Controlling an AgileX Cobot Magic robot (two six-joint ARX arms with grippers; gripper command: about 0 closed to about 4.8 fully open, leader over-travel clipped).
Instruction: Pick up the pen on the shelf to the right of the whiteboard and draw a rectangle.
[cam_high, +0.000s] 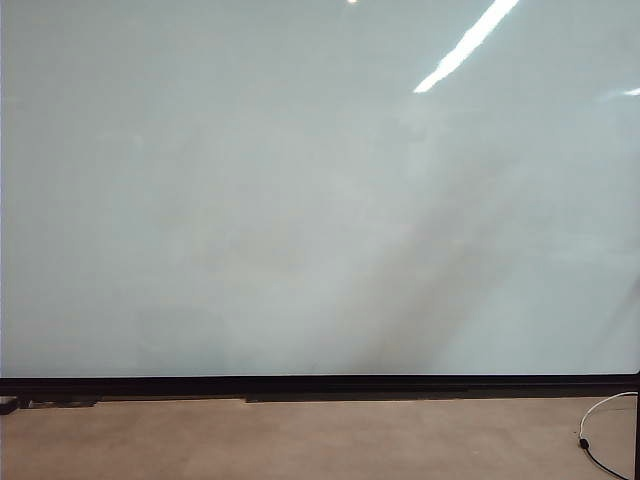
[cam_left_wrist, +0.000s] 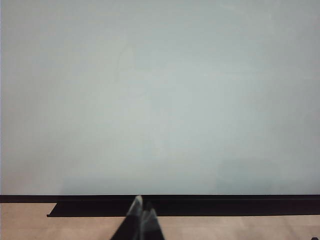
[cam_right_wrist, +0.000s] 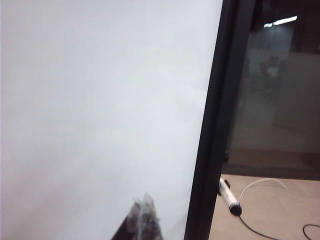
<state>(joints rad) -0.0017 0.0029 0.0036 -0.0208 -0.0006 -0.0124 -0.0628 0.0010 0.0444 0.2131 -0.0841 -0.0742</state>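
Note:
The whiteboard (cam_high: 300, 200) fills the exterior view, glossy pale grey with a black bottom edge; no rectangle shows on it. Neither gripper appears in that view. My left gripper (cam_left_wrist: 142, 206) is shut and empty, its dark tips pointing at the board's bottom edge (cam_left_wrist: 200, 198). My right gripper (cam_right_wrist: 142, 204) is blurred, shut and empty, in front of the whiteboard (cam_right_wrist: 100, 100) near its black side frame (cam_right_wrist: 220, 125). Just past that frame lies a slim white cylinder with a dark end, which looks like the pen (cam_right_wrist: 227, 195); the frame partly hides it. The right gripper is apart from it.
A tan surface (cam_high: 300, 440) runs below the board. A white cable (cam_high: 605, 405) joins a black one at the lower right. In the right wrist view a cable (cam_right_wrist: 262, 181) curves beside the pen, and a dim room lies beyond the frame.

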